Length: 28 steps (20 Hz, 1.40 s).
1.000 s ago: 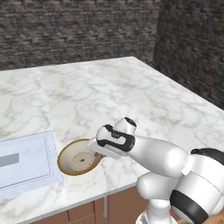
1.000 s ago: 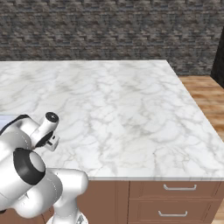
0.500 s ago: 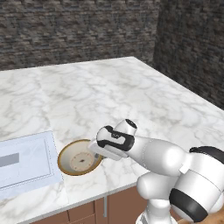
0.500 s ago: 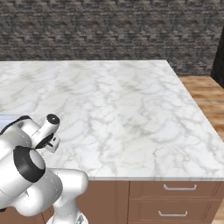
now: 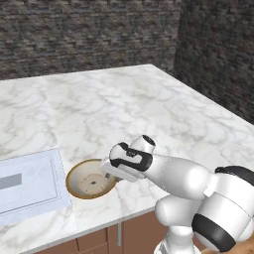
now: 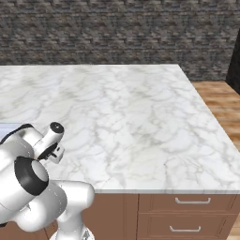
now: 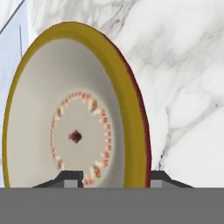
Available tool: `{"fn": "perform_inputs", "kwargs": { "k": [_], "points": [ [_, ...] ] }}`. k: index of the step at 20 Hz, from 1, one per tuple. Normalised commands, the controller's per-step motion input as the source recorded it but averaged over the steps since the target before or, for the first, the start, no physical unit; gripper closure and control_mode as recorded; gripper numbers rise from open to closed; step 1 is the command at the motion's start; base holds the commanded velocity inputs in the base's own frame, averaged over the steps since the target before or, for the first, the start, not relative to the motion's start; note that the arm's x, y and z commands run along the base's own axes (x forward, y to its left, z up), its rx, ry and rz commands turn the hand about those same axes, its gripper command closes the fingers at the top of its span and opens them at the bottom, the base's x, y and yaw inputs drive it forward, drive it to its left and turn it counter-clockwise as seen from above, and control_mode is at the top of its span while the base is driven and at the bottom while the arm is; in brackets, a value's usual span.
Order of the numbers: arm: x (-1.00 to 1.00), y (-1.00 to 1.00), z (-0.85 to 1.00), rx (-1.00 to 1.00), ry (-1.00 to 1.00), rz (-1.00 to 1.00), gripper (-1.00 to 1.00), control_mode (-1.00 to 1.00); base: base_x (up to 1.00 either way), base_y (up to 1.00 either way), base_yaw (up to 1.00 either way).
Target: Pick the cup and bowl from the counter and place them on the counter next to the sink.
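There is one bowl (image 5: 91,179) in the pictures. It sits upright on the white marble counter (image 5: 149,109), near the front edge, just beside the pale sink (image 5: 30,183) that lies on its left in the left base view. The bowl is round and shallow, cream inside, with a golden-brown rim. In the hand view the bowl (image 7: 74,127) is very near; inside it there is one ring of small red and yellow marks and one dark red dot in the middle, and a dark red band runs along the outer side of the rim.

There is one gripper (image 5: 113,172). In the left base view it is low over the right side of the bowl. In the hand view its two dark fingertips (image 7: 70,178) stand apart, one inside the bowl and one outside it on the marble, with the rim between them. A wide gap shows on the inner side of the rim and none on the outer side, so the fingers look apart and not closed on the bowl, but the tips are mostly cut off, so contact is hard to judge.

One white arm (image 5: 178,178) reaches from the lower right toward the bowl. In the right base view the arm (image 6: 33,154) is at the lower left, and under the counter (image 6: 122,117) there are two brown drawers (image 6: 190,213), each with one metal handle (image 6: 190,201). A dark stone wall (image 6: 117,30) stands behind the counter.
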Motion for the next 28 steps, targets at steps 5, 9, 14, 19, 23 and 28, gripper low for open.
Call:
{"fn": "perform_inputs", "kwargs": {
  "k": [5, 9, 14, 19, 23, 28],
  "points": [
    [0.0, 0.0, 0.0, 0.0, 0.0, 0.0, -1.0, -1.0, 0.0, 0.0, 0.0],
    [-0.09, -0.01, 0.1, 0.0, 0.0, 0.0, -1.0, -1.0, 0.0, 0.0, 0.0],
    [-0.41, -0.25, 0.33, -0.01, -0.03, -0.01, -1.0, -1.0, 0.0, 0.0, 0.0],
    [-0.48, -0.48, 0.5, -0.03, -0.09, -0.03, -1.0, -1.0, 0.0, 0.0, 0.0],
    [-0.31, -0.56, 0.59, -0.09, -0.05, -0.01, -1.0, -1.0, 0.0, 0.0, 0.0],
    [-0.24, -0.52, 0.7, -0.13, 0.0, 0.0, -1.0, -1.0, 0.0, 0.0, 0.0]
  ]
}}
